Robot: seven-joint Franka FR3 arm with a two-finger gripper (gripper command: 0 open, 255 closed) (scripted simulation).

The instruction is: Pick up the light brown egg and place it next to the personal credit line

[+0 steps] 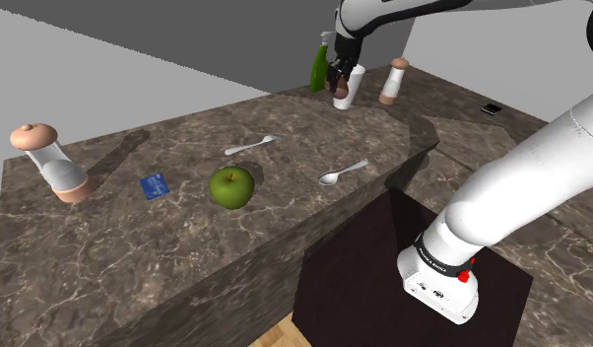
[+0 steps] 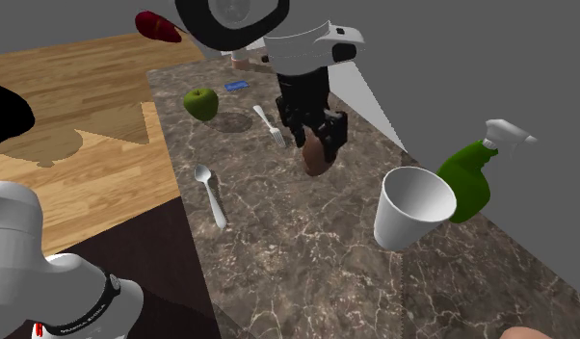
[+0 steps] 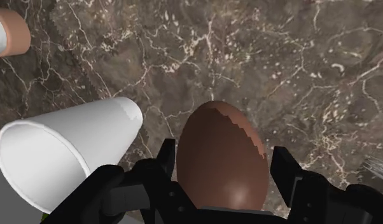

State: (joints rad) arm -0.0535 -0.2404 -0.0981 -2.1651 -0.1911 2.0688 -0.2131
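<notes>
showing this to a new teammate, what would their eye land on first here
Most likely the brown egg clasped in the black gripper, over the far part of the dark marbled counter in the shoulder view. A white cup stands right beside the egg, with a green spray bottle close by. A green apple sits out in the middle of the counter.

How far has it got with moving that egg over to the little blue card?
Done: the black gripper is at the brown egg, straddling it beside the white cup. In hand: the grab; whether the egg is clamped or lifted, I cannot tell. Left: carrying it across the dark marbled counter to the small blue card near the green apple.
</notes>
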